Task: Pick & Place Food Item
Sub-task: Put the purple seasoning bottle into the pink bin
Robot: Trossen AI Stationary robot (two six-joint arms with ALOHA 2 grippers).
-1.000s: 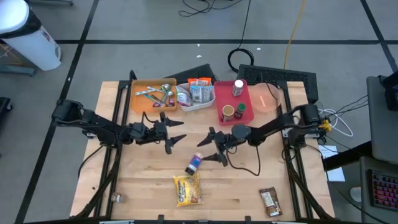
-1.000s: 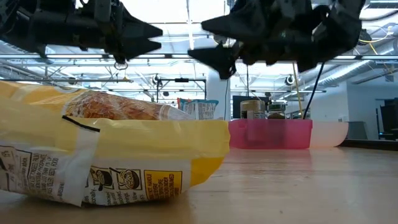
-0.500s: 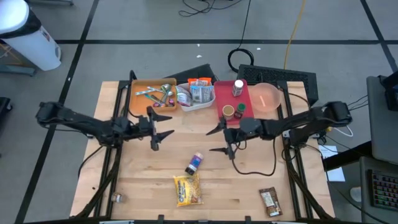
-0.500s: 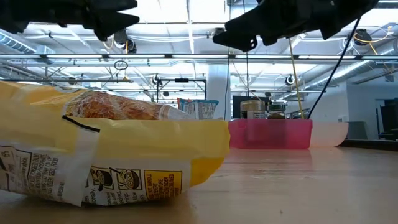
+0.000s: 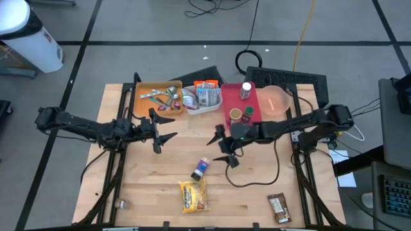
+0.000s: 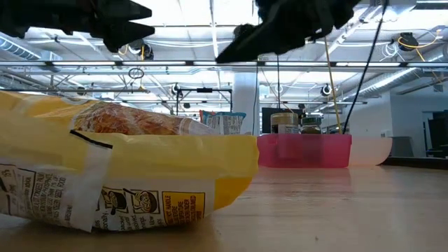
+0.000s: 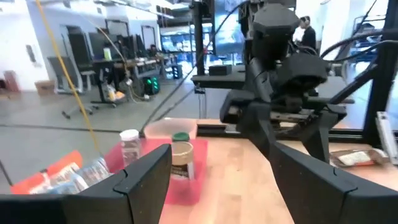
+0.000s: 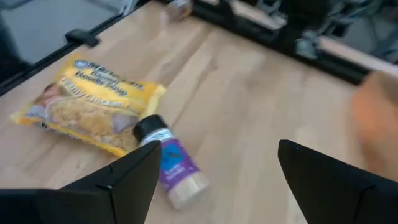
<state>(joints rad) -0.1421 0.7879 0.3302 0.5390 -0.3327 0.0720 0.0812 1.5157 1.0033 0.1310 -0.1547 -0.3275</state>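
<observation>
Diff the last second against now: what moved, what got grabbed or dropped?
The right gripper pulled back toward the red tray, then swung again toward the spice bottle; its fingers are open and empty. The left gripper retreated leftward from the table's middle, also open and empty. Nothing was grabbed or dropped. The spice bottle, yellow noodle packet and brown snack bar stayed put.

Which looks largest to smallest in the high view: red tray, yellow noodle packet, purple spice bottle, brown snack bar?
1. red tray
2. yellow noodle packet
3. brown snack bar
4. purple spice bottle

The last two look close in size; that order is unsure.
</observation>
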